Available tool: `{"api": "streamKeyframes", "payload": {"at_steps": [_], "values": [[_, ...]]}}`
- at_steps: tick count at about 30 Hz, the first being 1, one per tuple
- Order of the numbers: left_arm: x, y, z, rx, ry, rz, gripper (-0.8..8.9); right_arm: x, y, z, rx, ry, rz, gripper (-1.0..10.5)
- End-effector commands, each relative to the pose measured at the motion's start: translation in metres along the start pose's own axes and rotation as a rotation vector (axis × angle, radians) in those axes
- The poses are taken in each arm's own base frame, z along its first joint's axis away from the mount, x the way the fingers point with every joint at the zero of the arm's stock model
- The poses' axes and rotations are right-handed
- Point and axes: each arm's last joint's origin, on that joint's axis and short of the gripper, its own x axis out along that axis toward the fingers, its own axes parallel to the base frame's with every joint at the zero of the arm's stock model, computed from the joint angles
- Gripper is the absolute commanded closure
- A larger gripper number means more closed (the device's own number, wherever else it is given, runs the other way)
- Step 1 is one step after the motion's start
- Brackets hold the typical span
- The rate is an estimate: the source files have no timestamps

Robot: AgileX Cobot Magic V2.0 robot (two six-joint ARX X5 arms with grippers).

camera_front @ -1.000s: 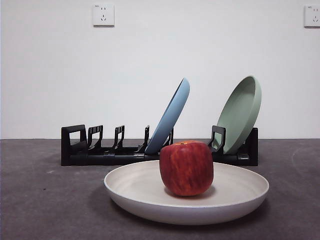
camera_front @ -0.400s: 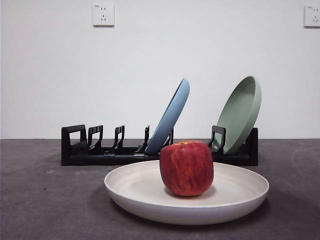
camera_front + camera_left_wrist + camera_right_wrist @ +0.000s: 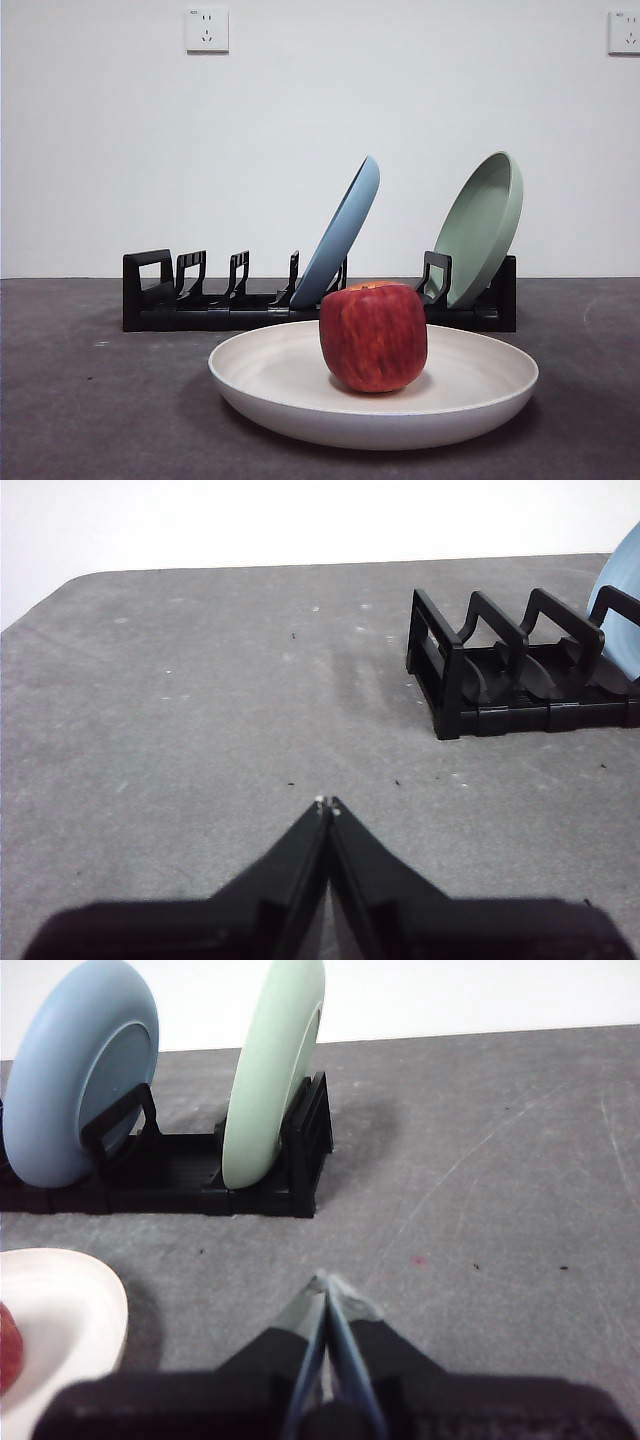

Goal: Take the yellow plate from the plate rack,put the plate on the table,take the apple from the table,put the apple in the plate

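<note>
The yellow plate (image 3: 300, 385), pale cream, lies flat on the dark grey table (image 3: 90, 420) in front of the plate rack (image 3: 210, 305). The red apple (image 3: 373, 336) stands upright in the plate's middle. In the right wrist view the plate's rim (image 3: 95, 1305) and a sliver of the apple (image 3: 8, 1345) show at the edge. My left gripper (image 3: 326, 802) is shut and empty above bare table, off the rack's empty end (image 3: 500, 670). My right gripper (image 3: 326, 1280) is shut and empty, beside the plate and in front of the rack (image 3: 250, 1175).
A blue plate (image 3: 345, 230) and a pale green plate (image 3: 485, 225) lean in the rack's slots. The rack's left slots hold nothing. A white wall with two sockets rises behind the table.
</note>
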Motion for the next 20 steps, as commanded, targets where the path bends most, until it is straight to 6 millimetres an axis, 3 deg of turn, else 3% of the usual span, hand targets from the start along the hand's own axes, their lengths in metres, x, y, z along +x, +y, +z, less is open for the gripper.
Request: {"api": "streamKeyframes", "payload": {"at_steps": [1, 20], "values": [[0.0014, 0.0003, -0.0039, -0.006, 0.006, 0.006, 8.14, 0.0014, -0.0001, -0.0042, 0.018, 0.008, 0.002, 9.5], [0.0014, 0.0003, -0.0038, -0.006, 0.006, 0.006, 8.14, 0.0016, -0.0004, -0.0042, 0.047, 0.012, -0.006, 9.5]]}}
